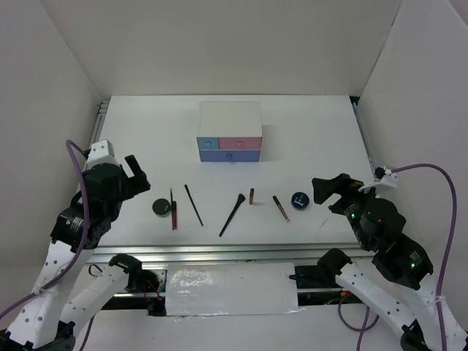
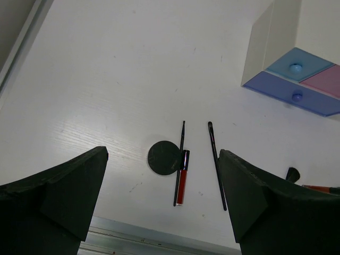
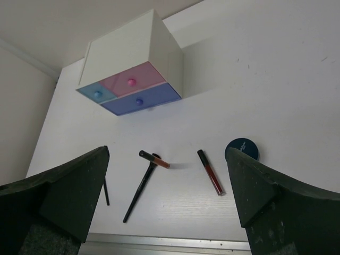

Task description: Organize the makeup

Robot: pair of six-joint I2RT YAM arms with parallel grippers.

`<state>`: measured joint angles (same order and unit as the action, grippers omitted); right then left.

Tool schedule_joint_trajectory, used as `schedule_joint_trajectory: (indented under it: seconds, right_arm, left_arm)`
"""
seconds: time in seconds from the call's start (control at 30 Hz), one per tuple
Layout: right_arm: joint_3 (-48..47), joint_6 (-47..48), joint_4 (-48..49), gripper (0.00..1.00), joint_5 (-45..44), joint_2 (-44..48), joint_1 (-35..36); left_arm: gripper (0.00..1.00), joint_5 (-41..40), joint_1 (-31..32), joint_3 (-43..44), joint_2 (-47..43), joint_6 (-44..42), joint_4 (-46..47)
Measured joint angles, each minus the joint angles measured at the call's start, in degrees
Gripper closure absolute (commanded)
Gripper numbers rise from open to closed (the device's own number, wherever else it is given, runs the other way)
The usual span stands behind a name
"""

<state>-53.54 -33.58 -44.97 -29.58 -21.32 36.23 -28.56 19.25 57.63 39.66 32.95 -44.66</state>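
The makeup lies in a row on the white table. From left to right there is a round black compact [image 1: 161, 207], a red tube [image 1: 174, 216] with a thin pencil beside it, a second thin black pencil [image 1: 194, 205], a flared black brush [image 1: 232, 214], a short red-brown tube [image 1: 251, 196], another red tube [image 1: 281, 208] and a dark compact [image 1: 300, 200]. My left gripper [image 1: 137, 178] is open and empty, above and to the left of the black compact [image 2: 163, 157]. My right gripper [image 1: 327, 192] is open and empty, just right of the dark compact [image 3: 242, 149].
A white box with blue and pink drawers [image 1: 230, 131], all shut, stands behind the row at mid-table. It also shows in the left wrist view [image 2: 297, 74] and in the right wrist view [image 3: 133, 74]. A metal rail [image 1: 219, 252] runs along the table's near edge. White walls stand on both sides.
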Motion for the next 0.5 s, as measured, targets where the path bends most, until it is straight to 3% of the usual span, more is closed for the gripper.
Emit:
schedule_joint_trajectory:
  seconds: [0.3,0.5]
  right_arm:
    - [7.7,2.2,7.8,0.0,10.7,6.1,0.0]
    - [9.9,1.9,11.9,0.0,16.2,5.5,0.0]
  left_arm:
    - [0.01,8.7,0.0,-1.3,-0.4,0.8,3.7]
    - [0.01,24.9,0.0,-15.3,1.9,8.3,22.3]
